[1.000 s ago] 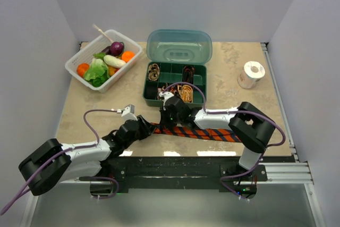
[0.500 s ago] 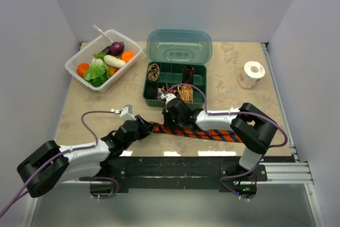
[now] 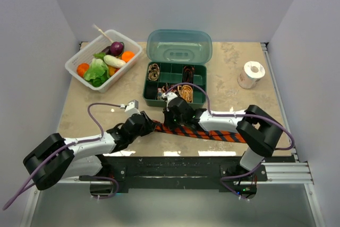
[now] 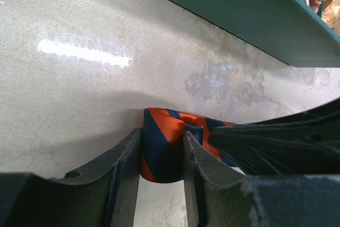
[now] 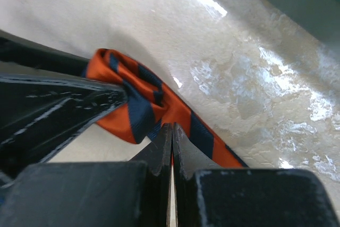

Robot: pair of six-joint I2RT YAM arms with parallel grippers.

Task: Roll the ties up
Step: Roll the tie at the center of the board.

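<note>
**Partly rolled striped tie point(image 3: 186, 131) just in front of the green box point(image 4: 223, 9)**
The left hand point(image 4: 162, 150) pinches the small coiled end. Beside it, the right hand point(image 5: 171, 129) has its fingers pressed together, tips on the strip. The rest trails flat to the right along the surface point(image 3: 79, 115). The fabric looks soft, light and likely to spring loose, so grip gently across the coil's edges.

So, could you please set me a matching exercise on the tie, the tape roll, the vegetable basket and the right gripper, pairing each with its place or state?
1. orange-and-navy striped tie
2. white tape roll
3. white vegetable basket
4. right gripper

A. far left corner of the table
B. shut
C. far right side of the table
D. along the near edge, one end held in the left gripper

Pairs: 1-D, 2-C, 3-A, 4-B.
</note>
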